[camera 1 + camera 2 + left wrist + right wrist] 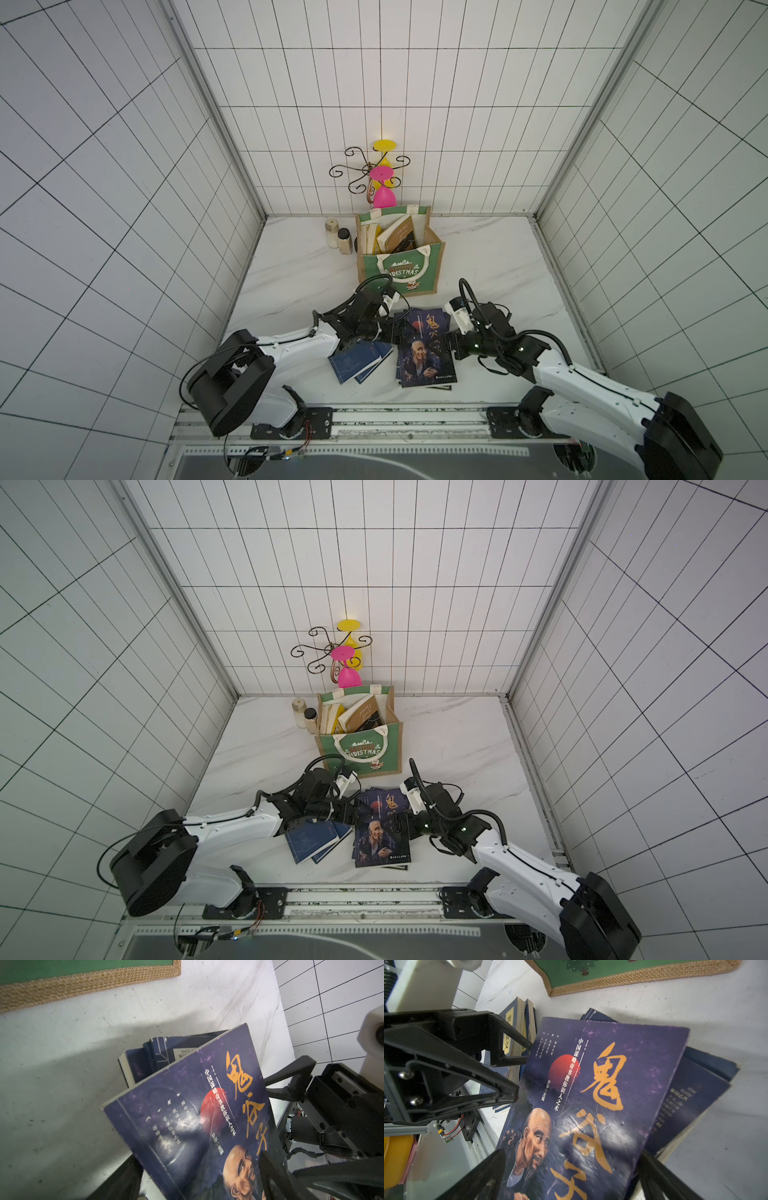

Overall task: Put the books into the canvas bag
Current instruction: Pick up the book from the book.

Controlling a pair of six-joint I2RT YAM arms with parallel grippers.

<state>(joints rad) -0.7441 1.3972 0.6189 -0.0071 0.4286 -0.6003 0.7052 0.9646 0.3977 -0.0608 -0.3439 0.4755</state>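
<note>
The illustrated paperback (424,357) lay atop navy books (353,361) on the marble surface (291,270), in front of the canvas bag (399,272) holding other books (395,235), with the left fingers (506,1091) and right fingers (481,1176) both spread wide at its opposite side edges.

- A dark illustrated book (602,1084) fills most of this view. Its cover carries big orange Chinese characters, a red disc and the face of a bald, bearded old man.
- It lies on top of some navy books (691,1093), whose corners stick out from under it.
- The right gripper (572,1159) has its two black fingers (483,1176) well apart, and the cover runs between them.
- The left gripper (522,1070) meets the far side edge of the cover, its jaws also apart.
- Just behind it lie two more blue books (519,1022), one with a yellow label.
- Beyond the books, on the white tabletop (695,1007), I see the foot of the canvas bag (633,970), green with a woven tan border.
</note>
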